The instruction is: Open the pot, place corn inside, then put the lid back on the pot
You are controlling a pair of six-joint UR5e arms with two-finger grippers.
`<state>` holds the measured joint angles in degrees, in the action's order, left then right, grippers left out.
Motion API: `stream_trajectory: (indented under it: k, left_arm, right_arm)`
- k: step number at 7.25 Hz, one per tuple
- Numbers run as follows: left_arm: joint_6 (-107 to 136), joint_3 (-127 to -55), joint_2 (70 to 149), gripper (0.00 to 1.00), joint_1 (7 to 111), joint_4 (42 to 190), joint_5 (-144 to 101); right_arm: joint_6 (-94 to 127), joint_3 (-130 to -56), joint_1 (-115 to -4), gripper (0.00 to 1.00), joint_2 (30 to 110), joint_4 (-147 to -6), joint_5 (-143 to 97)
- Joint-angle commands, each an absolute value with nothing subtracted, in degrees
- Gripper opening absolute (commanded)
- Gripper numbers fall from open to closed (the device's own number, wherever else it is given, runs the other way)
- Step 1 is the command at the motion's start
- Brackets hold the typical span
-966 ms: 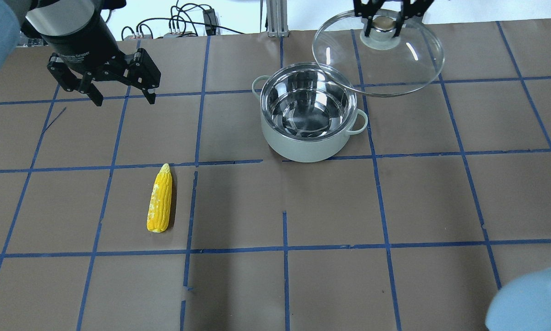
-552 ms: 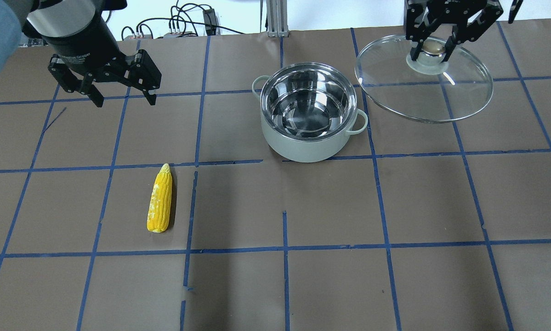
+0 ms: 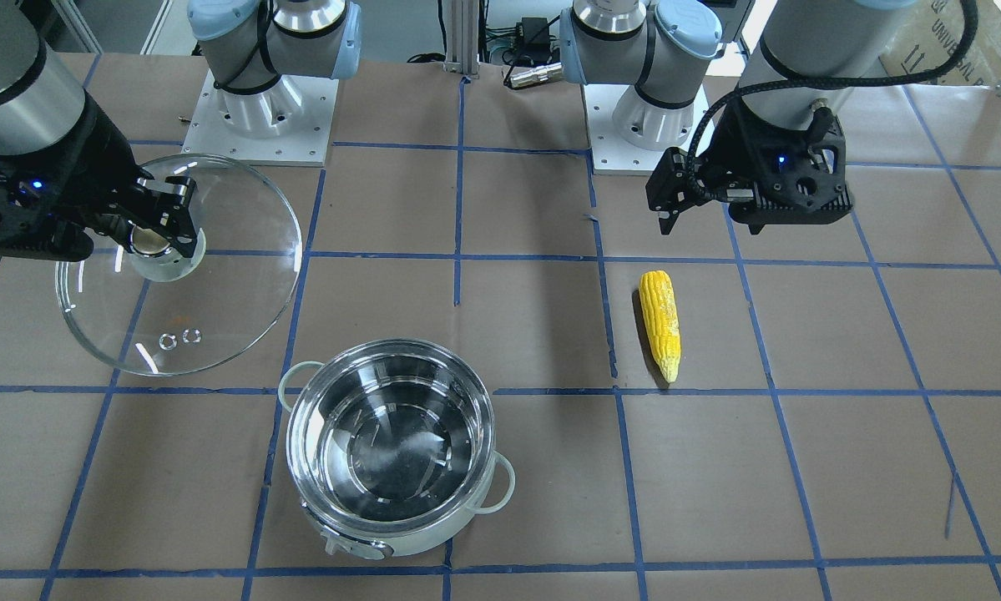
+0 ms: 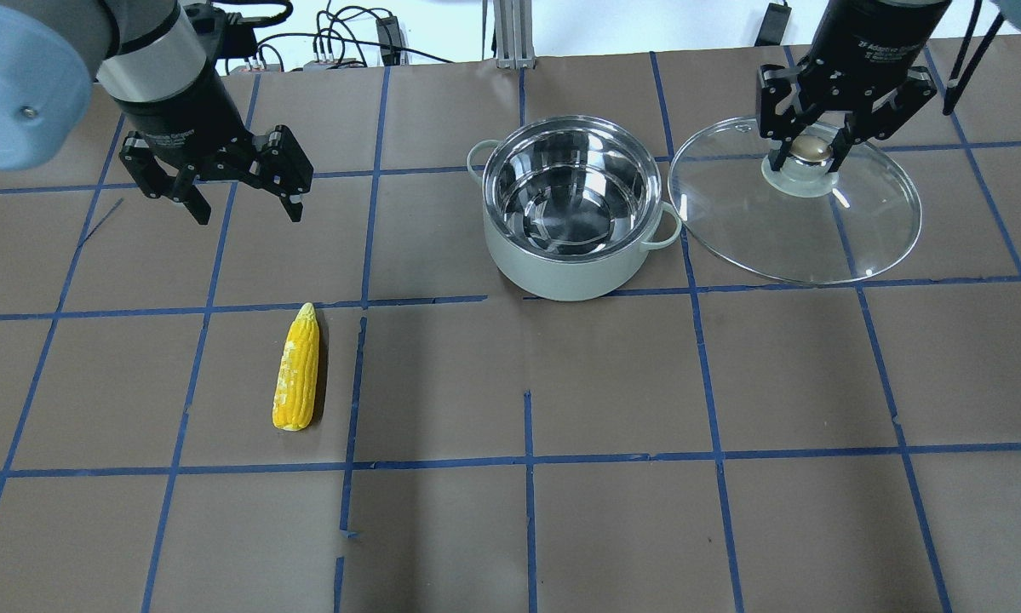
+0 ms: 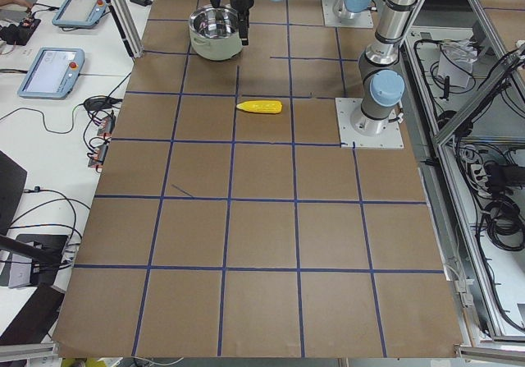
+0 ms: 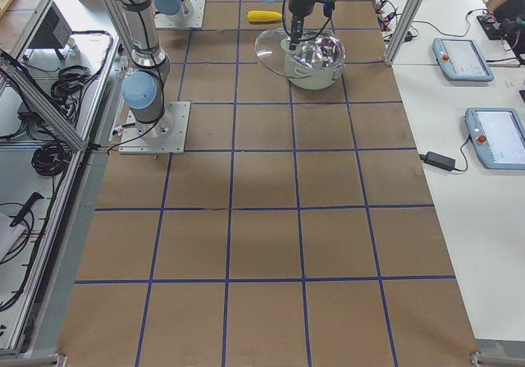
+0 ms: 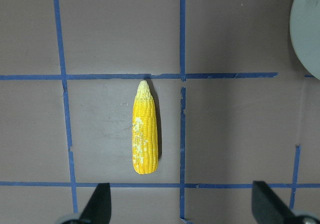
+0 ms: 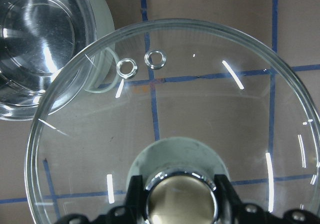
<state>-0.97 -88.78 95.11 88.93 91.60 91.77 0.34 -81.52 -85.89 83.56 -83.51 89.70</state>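
Observation:
The pot stands open and empty at mid-table; it also shows in the front view. The glass lid hangs to the pot's right, held by its knob in my shut right gripper. In the right wrist view the lid overlaps the pot's handle. I cannot tell whether its rim touches the table. The yellow corn lies on the table, left of and nearer than the pot. My left gripper is open and empty, above the table beyond the corn. The left wrist view shows the corn ahead of the open fingers.
Brown paper with a blue tape grid covers the table. Both arm bases stand at the robot's side. Cables lie past the far edge. Operator tablets lie on a side bench.
My right gripper has carried the lid off to the right of the pot and lowered it. My left gripper has shifted slightly right and closer to the corn, still open.

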Motion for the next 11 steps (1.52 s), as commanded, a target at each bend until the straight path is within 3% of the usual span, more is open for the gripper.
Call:
stream_trajectory:
  k: [1, 3, 5, 9, 10, 11]
  left_arm:
    - [-5.84, -94.89, 98.34, 1.00, 88.16, 86.94, 92.02]
    - [-9.66, -102.79, 98.35, 1.00, 83.87, 82.04, 91.93]
    - [-10.02, -114.29, 98.35, 1.00, 82.97, 67.58, 91.93]
    - [-10.28, -124.00, 100.01, 1.00, 81.12, 55.84, 92.20]
    - [-9.76, -124.01, 101.59, 0.97, 81.12, 55.20, 92.20]
    - [-9.84, -124.01, 102.12, 0.81, 81.12, 54.06, 92.20]
  right_arm:
    - [0.00, -82.97, -85.78, 0.41, 84.29, -86.03, 89.91]
    - [-0.09, -83.06, -85.69, 0.41, 84.46, -86.92, 90.00]
    - [-0.09, -83.58, -85.52, 0.41, 84.90, -87.01, 92.19]
    - [0.00, -83.58, -85.61, 0.42, 84.90, -87.01, 91.76]
    - [0.00, -83.58, -85.61, 0.42, 84.90, -87.01, 91.76]
    - [0.00, -83.58, -85.61, 0.42, 84.90, -87.01, 91.67]
